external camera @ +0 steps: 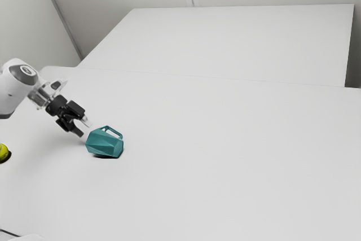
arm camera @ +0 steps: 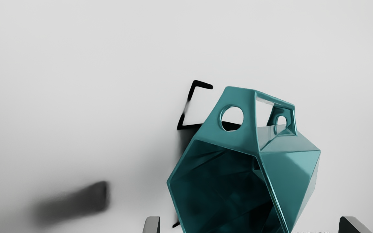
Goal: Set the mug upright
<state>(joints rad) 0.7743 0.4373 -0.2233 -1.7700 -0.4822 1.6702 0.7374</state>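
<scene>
A teal, faceted mug with an angular handle (external camera: 104, 144) lies on its side on the smooth white table (external camera: 225, 156), near the exterior view's left. Its long axis lies roughly level along the tabletop, and in the exterior view it runs mostly from left to right. The open mouth faces back toward the black two-finger gripper (external camera: 84, 130), so that the wrist view looks into the dark, six-cornered hollow; the closed base points away, toward the exterior view's right. The handle (arm camera: 247, 124) is uppermost, rising from the mug's upper side, with a round hole through the part nearest the mouth.

The gripper is just beside the mug's mouth end, angled down toward the table from the white arm (external camera: 14, 90). Its fingers (arm camera: 151, 225) stand wide apart, with the mug's rim showing between them in the wrist view and a gap to either side of it; they have no hold on it. A yellow-green ball (external camera: 4, 152) sits on the table at the exterior view's left edge.
</scene>
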